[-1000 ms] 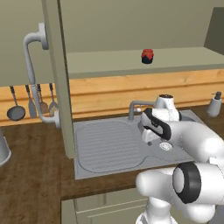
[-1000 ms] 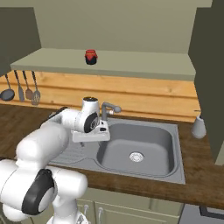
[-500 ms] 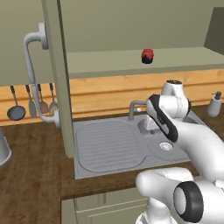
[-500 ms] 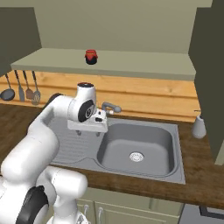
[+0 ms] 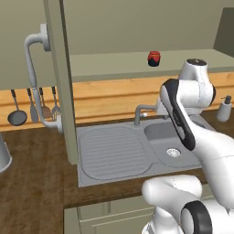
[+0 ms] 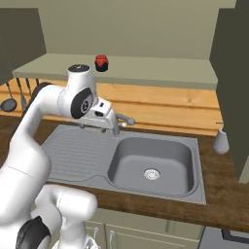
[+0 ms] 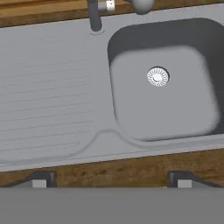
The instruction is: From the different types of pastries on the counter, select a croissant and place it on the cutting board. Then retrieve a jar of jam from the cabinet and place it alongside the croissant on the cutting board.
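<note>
Hanging utensils [image 5: 32,107] beside left-view pipe [image 5: 34,68]

Jam jar [image 5: 154,58] on cabinet shelf too small to read label. Faucet [image 7: 94,15] cut by top edge in hand view; spout end hidden behind arm in left base view. Soap dispenser [image 5: 224,109] fully visible. Hanging utensils [image 5: 34,107] partly behind cabinet door [image 5: 61,82].
</note>
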Robot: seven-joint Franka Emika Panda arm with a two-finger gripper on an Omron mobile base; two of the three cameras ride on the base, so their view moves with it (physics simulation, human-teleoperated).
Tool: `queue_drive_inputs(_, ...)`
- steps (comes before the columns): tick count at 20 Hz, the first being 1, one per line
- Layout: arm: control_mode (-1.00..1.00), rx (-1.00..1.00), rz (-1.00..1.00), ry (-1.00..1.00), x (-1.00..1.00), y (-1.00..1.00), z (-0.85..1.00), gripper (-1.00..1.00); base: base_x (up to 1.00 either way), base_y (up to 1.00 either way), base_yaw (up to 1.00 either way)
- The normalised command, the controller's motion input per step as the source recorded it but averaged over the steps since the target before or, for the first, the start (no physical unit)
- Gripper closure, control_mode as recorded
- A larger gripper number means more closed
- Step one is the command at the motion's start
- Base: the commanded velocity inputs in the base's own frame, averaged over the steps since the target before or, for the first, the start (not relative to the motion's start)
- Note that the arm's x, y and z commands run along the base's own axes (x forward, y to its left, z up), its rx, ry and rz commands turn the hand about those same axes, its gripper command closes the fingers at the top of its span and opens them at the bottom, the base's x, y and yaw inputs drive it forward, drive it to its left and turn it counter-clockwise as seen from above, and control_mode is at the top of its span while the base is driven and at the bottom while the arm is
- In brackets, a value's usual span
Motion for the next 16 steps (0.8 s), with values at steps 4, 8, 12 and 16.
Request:
queue_drive_inputs(4,-1.0,-0.11,-0.13,-0.5,-0.21,0.07,0.85,-1.0,0.0,0.0,0.0)
queue_drive_inputs(8,-1.0,-0.02,-0.07,-0.32,-0.33,0.0,1.0,-1.0,0.0,0.0,0.0)
queue_drive_inputs(12,-1.0,0.0,-0.04,-0.28,-0.37,0.0,0.99,-1.0,0.0,0.0,0.0)
queue_drive_inputs(16,-1.0,0.0,-0.01,-0.27,-0.66,0.0,0.99,-1.0,0.0,0.0,0.0)
